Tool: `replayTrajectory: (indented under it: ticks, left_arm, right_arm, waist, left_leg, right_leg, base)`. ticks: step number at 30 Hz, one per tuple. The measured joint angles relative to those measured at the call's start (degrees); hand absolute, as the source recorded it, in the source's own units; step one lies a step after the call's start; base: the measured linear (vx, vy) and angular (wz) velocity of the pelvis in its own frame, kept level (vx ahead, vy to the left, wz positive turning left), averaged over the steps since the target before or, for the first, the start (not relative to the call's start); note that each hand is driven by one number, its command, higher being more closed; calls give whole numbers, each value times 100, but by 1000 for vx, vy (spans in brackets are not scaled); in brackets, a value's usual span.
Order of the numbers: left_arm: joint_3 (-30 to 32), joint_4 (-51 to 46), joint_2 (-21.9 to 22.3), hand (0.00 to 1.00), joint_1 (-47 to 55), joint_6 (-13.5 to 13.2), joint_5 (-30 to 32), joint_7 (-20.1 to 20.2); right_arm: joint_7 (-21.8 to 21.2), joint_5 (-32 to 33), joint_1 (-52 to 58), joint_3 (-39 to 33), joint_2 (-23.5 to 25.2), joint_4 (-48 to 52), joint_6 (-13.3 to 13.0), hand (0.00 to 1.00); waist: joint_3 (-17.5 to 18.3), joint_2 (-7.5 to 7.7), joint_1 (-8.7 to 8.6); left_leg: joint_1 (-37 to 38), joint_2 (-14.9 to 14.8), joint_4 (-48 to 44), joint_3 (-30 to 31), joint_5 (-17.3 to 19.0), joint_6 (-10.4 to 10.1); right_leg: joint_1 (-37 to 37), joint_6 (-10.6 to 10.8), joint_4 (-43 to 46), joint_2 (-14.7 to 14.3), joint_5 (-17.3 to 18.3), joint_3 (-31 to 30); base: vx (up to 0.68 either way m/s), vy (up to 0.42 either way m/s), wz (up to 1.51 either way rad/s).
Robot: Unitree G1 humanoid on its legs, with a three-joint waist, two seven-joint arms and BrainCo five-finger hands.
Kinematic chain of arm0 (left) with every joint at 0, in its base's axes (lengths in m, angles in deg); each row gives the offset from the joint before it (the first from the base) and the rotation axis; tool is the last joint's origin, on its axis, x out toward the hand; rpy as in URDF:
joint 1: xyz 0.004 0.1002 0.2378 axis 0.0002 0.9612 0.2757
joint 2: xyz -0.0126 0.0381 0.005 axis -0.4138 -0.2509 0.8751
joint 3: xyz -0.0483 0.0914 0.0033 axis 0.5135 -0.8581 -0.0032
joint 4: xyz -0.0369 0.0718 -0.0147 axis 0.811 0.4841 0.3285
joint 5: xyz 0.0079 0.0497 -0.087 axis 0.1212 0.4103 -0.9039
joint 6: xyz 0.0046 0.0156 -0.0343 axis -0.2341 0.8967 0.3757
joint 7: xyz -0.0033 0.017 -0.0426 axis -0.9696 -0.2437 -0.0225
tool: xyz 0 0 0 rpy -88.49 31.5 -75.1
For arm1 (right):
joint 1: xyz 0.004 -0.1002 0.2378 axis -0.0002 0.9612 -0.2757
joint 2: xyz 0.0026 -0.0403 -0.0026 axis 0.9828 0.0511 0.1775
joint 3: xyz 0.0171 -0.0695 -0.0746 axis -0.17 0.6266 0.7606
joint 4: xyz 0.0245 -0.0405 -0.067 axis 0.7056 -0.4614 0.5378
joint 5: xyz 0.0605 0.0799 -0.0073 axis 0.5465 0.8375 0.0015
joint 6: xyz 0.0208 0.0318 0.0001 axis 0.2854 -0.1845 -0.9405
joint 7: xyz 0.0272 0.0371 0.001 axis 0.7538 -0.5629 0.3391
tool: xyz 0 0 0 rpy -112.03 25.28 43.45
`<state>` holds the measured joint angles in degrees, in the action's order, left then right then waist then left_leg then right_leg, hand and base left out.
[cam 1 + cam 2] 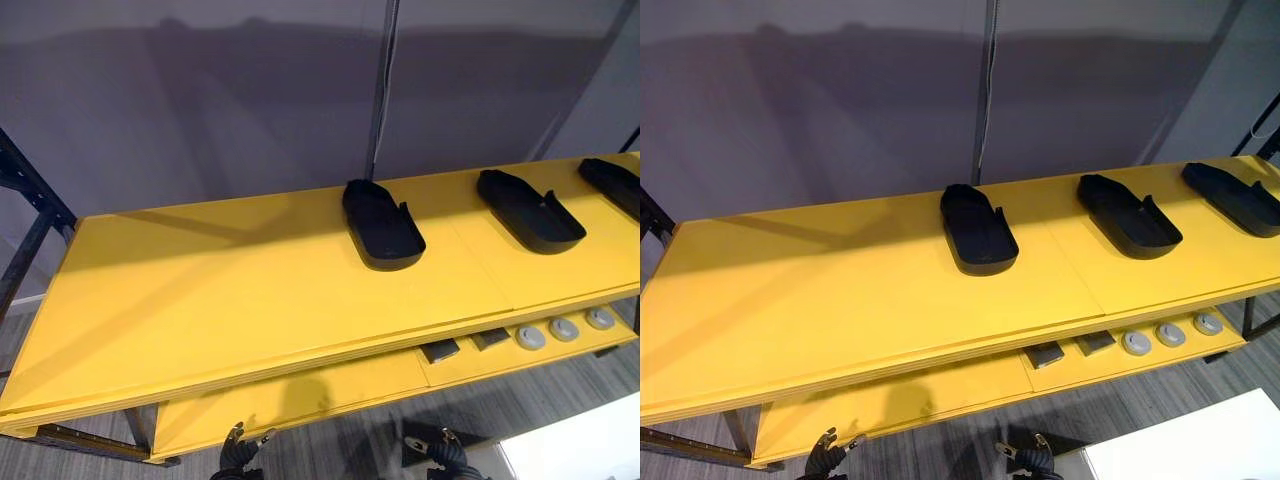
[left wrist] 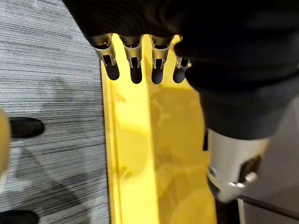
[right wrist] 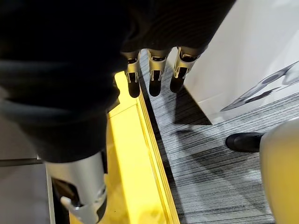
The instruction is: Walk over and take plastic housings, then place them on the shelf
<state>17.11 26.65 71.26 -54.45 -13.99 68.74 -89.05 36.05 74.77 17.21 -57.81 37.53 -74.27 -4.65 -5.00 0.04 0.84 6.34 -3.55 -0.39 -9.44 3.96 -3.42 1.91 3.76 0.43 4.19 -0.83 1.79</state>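
Three black plastic housings lie on the yellow top shelf: one near the middle, one further right, and one at the right edge. All are oval trays with raised rims. My left hand and right hand hang low in front of the rack, below the top shelf and well short of the housings. In the left wrist view my left hand has straight, empty fingers above the lower shelf's edge. My right hand looks the same, with nothing held.
A yellow lower shelf carries two small dark blocks and three grey round discs. A white box corner stands at the lower right. A dark metal frame borders the rack's left end, and a thin pole rises behind.
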Motion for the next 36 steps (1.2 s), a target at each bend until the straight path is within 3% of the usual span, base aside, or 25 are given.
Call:
replayTrajectory:
  ticks: [6, 10, 12, 14, 16, 17, 18, 20, 21, 28, 30, 31, 32, 33, 34, 36]
  left_arm:
    - [-90, -60, 9, 0, -87, 6, 110, -10]
    - [-86, -161, 12, 0, -328, 1, 118, -54]
    - [-89, -177, -2, 0, -502, -6, 173, -56]
    - [-98, -181, -5, 0, -712, -11, 233, -58]
    - [-217, -190, -32, 0, -760, -10, 346, -43]
    - [-216, -187, -30, 0, -795, -8, 363, -25]
    - [-199, -162, -30, 0, -862, -7, 412, -19]
    - [-202, -110, 23, 0, -869, 26, 438, -14]
    - [-209, -79, -4, 0, -885, 33, 439, -13]
    - [-220, 185, -65, 0, -1034, 31, 440, -8]
    - [-208, 183, -147, 0, -998, 44, 439, -23]
    - [-209, 182, -217, 0, -891, 64, 437, -23]
    - [-212, 183, -286, 0, -817, 67, 437, -23]
    - [-218, 200, -285, 0, -820, 68, 436, -23]
    - [-256, 244, -289, 0, -865, 64, 436, -16]
    - [-346, 272, -255, 0, -928, 48, 441, -9]
  right_arm:
    - [22, -31, 3, 0, -6, 144, 3, 0]
    - [30, -180, -67, -6, 50, 642, 19, 0]
    - [40, -254, -156, -5, 92, 703, 28, 0]
    - [61, -257, -193, -9, 147, 664, 55, 0]
    - [64, -268, -85, -21, 172, 502, 51, 0]
    - [64, -289, -44, -42, 172, 431, 49, 0]
    - [63, -379, -23, -69, 149, 188, 48, 0]
    - [61, -386, -252, -82, 11, -135, 59, 0]
    - [63, -465, -440, -5, -68, -331, 61, 0]
    - [132, -584, -486, -105, -108, -399, 63, 0]
    - [132, -607, -641, -96, -97, -401, 64, 0]
    - [131, -609, -728, -85, -72, -396, 61, 0]
    - [135, -609, -773, -37, -59, -380, 61, 0]
    - [138, -614, -792, 8, -89, -376, 60, 0]
    - [149, -621, -741, 11, -125, -374, 59, 0]
    - [153, -621, -596, 13, -150, -386, 59, 0]
  waist:
    - [-234, 27, 1]
    - [-383, 85, 13]
    - [-421, 127, 5]
    - [-487, 91, 9]
    - [-459, 154, -13]
    - [-446, 211, -20]
    - [-412, 387, -3]
    - [-367, 322, 35]
    - [-336, 281, -32]
    - [-312, 265, -56]
    - [-339, 193, -5]
    - [-347, 176, 21]
    - [-349, 174, 26]
    - [-353, 172, 6]
    - [-383, 84, -125]
    - [-407, 32, -141]
  left_leg:
    - [-411, -76, -751, -265, 303, 112]
    - [-876, -283, -1469, -954, 658, 198]
    - [-1087, -410, -1588, -1254, 667, 273]
    - [-1137, -596, -1576, -1439, 604, 246]
    - [-1099, -615, -1535, -1440, 572, 198]
    - [-1093, -585, -1535, -1428, 558, 174]
    - [-1119, -429, -1565, -1394, 558, 150]
    - [-1254, -227, -1245, -1092, 371, 198]
    - [-1257, -259, -875, -1130, 118, 219]
    - [-893, -350, -624, -1892, 34, 186]
    - [-850, -491, -634, -2349, 31, 186]
    - [-690, -584, -623, -2699, 26, 179]
    - [-539, -612, -639, -2965, 21, 170]
    - [-482, -636, -641, -3007, 3, 142]
    - [-439, -658, -618, -2968, -51, 67]
    - [-348, -785, -678, -2945, -141, -2]
  right_leg:
    - [-400, 23, 320, -26, -32, -330]
    - [-847, 120, 301, -163, -366, -990]
    - [-1078, 212, 241, -199, -556, -1038]
    - [-1534, -71, 1682, -185, 97, -281]
    - [-1496, 55, 2894, -37, 883, -45]
    - [-1427, 119, 2976, 28, 1047, 6]
    - [-1375, 149, 2693, 141, 1219, 123]
    - [-1283, -126, 1954, 16, 1043, 164]
    - [-1261, -192, 1298, -159, 626, -7]
    - [-846, -200, 21, -287, -219, -562]
    - [-1027, -295, 370, -102, -71, 352]
    - [-1079, -192, 776, 103, 48, 1343]
    - [-990, -334, 904, 302, 200, 2177]
    - [-954, -390, 886, 332, 203, 2333]
    - [-868, -427, 890, 291, 168, 2476]
    - [-746, -486, 760, 118, 138, 2299]
  base:
    - [-86, 18, -26]
    - [-122, 72, -85]
    - [-193, 64, -82]
    - [-97, -20, -55]
    - [-16, -88, -13]
    - [48, -154, 4]
    - [56, -146, -25]
    - [3, -57, -77]
    - [-52, 26, -79]
    - [-78, 58, -61]
    - [-136, 35, -110]
    - [-81, -36, -147]
    - [-73, -61, -136]
    - [-70, -101, -74]
    - [-54, -123, -20]
    - [-48, -151, -28]
